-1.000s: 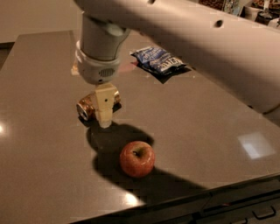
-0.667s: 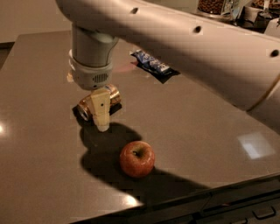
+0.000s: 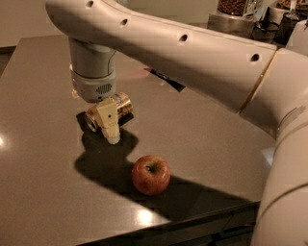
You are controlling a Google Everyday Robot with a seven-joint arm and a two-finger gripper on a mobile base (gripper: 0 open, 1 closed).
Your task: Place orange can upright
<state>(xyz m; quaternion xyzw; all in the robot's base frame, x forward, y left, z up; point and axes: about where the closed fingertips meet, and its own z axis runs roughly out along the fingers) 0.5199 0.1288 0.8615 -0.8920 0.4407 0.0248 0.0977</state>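
The orange can (image 3: 122, 104) lies on its side on the dark table (image 3: 43, 192), left of the middle, with one silver end facing front left. My gripper (image 3: 109, 126) hangs from the grey wrist straight over the can, reaching down across the can's front side. My big white arm crosses the top of the view and hides the table behind it.
A red-yellow apple (image 3: 150, 174) stands in front of and to the right of the can, near the table's front edge (image 3: 192, 218). A dark strip of the snack bag (image 3: 166, 79) shows behind the arm. Containers stand at the back right (image 3: 236, 14).
My arm has swung left and lower across the view and now hides most of the snack bag. The gripper stays at the can. Can and apple have not moved.
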